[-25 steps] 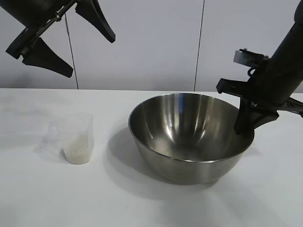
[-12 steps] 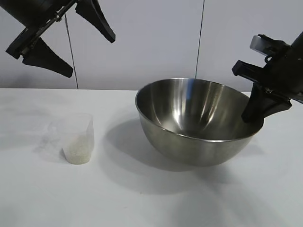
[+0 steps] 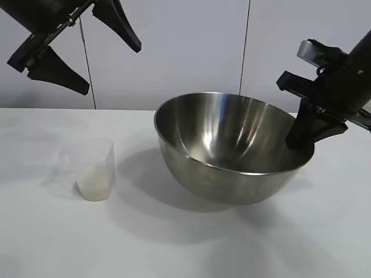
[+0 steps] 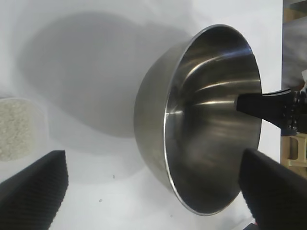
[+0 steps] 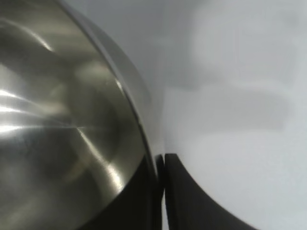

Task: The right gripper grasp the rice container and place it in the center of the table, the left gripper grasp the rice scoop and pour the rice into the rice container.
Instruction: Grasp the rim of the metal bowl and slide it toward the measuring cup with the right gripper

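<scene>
White table (image 3: 46, 243) is bearing the rice scoop (image 3: 94, 169). Right gripper (image 3: 301, 141) is clamping the rice container (image 3: 232, 147) rim, tilting it for carrying centreward; left gripper (image 3: 87, 55) is hovering agape.

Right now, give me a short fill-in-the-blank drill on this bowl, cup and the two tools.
1. The right tool is shut on the ____ of the steel bowl.
2. The white rice sits inside the clear plastic ____.
3. The left tool hangs above the table with its jaws ____.
4. The gripped side of the bowl is lifted, so the bowl is ____.

Missing words: rim; cup; open; tilted
</scene>
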`<move>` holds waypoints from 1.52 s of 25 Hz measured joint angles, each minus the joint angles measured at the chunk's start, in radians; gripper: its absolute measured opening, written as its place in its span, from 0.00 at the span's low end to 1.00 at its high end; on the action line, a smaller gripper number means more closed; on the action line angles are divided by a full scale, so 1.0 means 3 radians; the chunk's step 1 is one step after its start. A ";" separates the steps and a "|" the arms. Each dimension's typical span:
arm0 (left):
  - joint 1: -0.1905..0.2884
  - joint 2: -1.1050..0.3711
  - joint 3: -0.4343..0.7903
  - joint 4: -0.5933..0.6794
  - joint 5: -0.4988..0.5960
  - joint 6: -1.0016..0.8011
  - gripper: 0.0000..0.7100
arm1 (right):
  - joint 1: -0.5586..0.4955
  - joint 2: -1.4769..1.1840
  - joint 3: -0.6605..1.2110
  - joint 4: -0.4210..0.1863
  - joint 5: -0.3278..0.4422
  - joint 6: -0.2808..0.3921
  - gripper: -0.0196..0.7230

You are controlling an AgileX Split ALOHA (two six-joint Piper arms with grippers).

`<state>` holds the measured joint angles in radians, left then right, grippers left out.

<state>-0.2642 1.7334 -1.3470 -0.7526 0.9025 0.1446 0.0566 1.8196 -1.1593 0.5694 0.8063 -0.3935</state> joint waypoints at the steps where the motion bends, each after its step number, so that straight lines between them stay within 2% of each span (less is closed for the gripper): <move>1: 0.0000 0.0000 0.0000 0.0000 0.0000 0.0000 0.98 | 0.0057 0.0000 0.0000 -0.0009 -0.0041 0.0005 0.04; 5: 0.0000 0.0000 0.0000 0.0000 0.0000 0.0000 0.98 | 0.0208 0.0011 0.0000 -0.0110 -0.0144 0.0083 0.04; 11: 0.0000 0.0000 0.0000 0.0000 0.0000 0.0000 0.98 | 0.0224 0.0199 0.0000 -0.0153 -0.0274 0.0134 0.04; 23: 0.0000 0.0000 0.0000 0.0000 0.0000 0.0000 0.98 | 0.0224 0.0311 0.0000 -0.0061 -0.0341 0.0149 0.04; 25: 0.0000 0.0000 0.0000 0.0000 0.0000 0.0000 0.98 | 0.0224 0.0311 0.0000 -0.0032 -0.0338 0.0149 0.07; 27: 0.0000 0.0000 0.0000 0.0000 0.0000 0.0000 0.98 | 0.0225 0.0311 -0.0004 -0.0003 -0.0334 0.0152 0.16; 28: 0.0000 0.0000 0.0000 0.0000 0.0000 0.0000 0.98 | 0.0232 0.0311 -0.0004 -0.0003 -0.0331 0.0152 0.25; 30: 0.0000 0.0000 0.0000 0.0000 0.0000 0.0000 0.98 | 0.0232 0.0311 -0.0004 -0.0003 -0.0319 0.0152 0.47; 32: 0.0000 0.0000 0.0000 0.0000 0.0000 0.0000 0.98 | 0.0232 0.0311 -0.0004 -0.0003 -0.0303 0.0152 0.74; 33: 0.0000 0.0000 0.0000 0.0000 0.0000 0.0000 0.98 | 0.0232 0.0303 -0.0004 -0.0003 -0.0303 0.0152 0.81; 35: 0.0000 0.0000 0.0000 0.0000 0.0000 0.0000 0.98 | 0.0232 0.0244 -0.0004 -0.0007 -0.0294 0.0166 0.89; 38: 0.0000 0.0000 0.0000 0.0000 0.0000 0.0000 0.98 | 0.0155 0.0070 -0.0004 0.0000 -0.0232 0.0210 0.92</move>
<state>-0.2642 1.7334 -1.3470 -0.7526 0.9025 0.1446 0.1032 1.8406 -1.1606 0.5695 0.7368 -0.3305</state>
